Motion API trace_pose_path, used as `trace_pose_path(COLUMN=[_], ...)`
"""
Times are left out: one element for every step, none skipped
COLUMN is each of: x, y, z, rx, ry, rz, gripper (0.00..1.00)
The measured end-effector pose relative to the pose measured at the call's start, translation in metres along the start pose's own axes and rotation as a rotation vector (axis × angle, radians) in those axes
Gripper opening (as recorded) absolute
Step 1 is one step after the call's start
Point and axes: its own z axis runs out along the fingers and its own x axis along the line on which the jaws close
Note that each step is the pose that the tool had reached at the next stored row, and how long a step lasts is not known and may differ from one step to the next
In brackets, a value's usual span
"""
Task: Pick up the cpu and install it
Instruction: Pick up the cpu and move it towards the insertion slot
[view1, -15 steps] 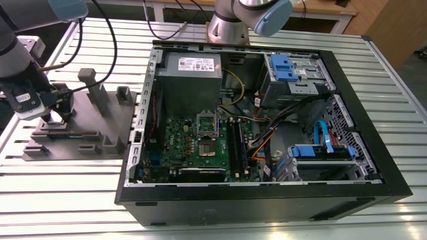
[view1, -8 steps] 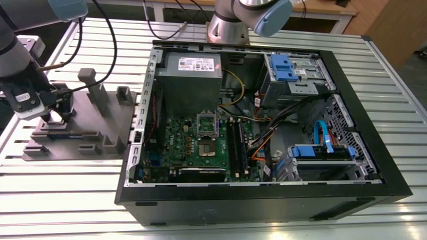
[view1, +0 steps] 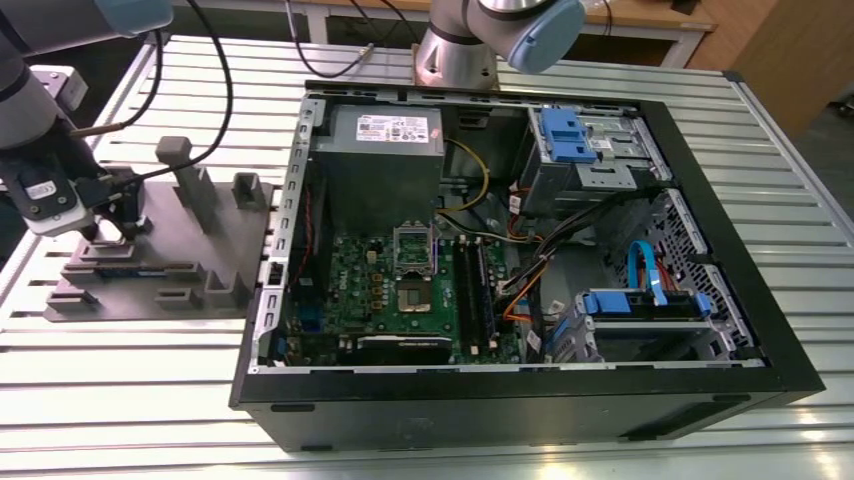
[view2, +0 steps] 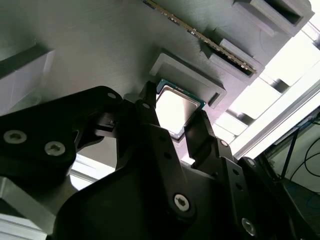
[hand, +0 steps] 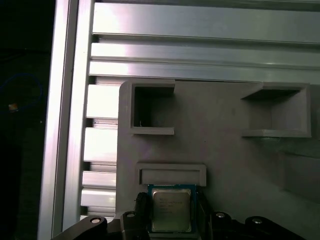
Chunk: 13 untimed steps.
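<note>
The cpu (view2: 174, 106) (hand: 171, 209) is a small square chip with a silver top and a green rim. It lies low on the purple-grey tray (view1: 174, 255) (hand: 225, 160), right beside a raised rectangular block (hand: 171, 175). My gripper (view1: 114, 232) (view2: 173, 119) (hand: 171, 212) is down over it. One black finger (view2: 148, 107) presses one edge and the other finger (view2: 199, 131) presses the opposite edge. In the exterior view the gripper stands at the tray's left end, well left of the open computer case (view1: 534, 400), whose green motherboard (view1: 367, 295) has a bare socket (view1: 414, 272).
The tray carries several upright blocks (view1: 187, 175) and a memory stick (view2: 200, 36) on edge in a slot. A grey power supply (view1: 380, 150), blue drive cages (view1: 567, 135) and loose cables (view1: 561, 260) fill the case. A second arm's base (view1: 461, 45) stands behind it on the slatted metal table (view1: 134, 350).
</note>
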Motion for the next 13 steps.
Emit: trace_pose_path(x=[0.0,0.0,0.0,0.0,0.0,0.0,0.0,0.0,0.0,0.0,0.0,0.0001,0.0001], y=[0.0,0.0001,0.0001,0.0002,0.0002,0.0003,0.0003,0.0003,0.0004,0.0004,0.0004,0.0005,0.0005], z=[-0.0007,-0.0014,-0.0018,-0.0022,-0.0029,-0.0034,-0.004,-0.0046,-0.0052,-0.0058,-0.0065,-0.0071,-0.0076], rx=[-0.0001,0.0,-0.0001,-0.0002,0.0,-0.0001,-0.0001,0.0,0.0,-0.0001,-0.0001,-0.0001,-0.0001], ry=[-0.0002,-0.0002,-0.0003,-0.0003,0.0,-0.0001,-0.0001,-0.0001,-0.0001,-0.0001,-0.0001,-0.0001,-0.0002], rz=[0.0,0.0,0.0,0.0,0.0,0.0,0.0,0.0,0.0,0.0,0.0,0.0,0.0], gripper=[0.47,0.47,0.47,0.47,0.47,0.47,0.47,0.47,0.47,0.47,0.47,0.47,0.47])
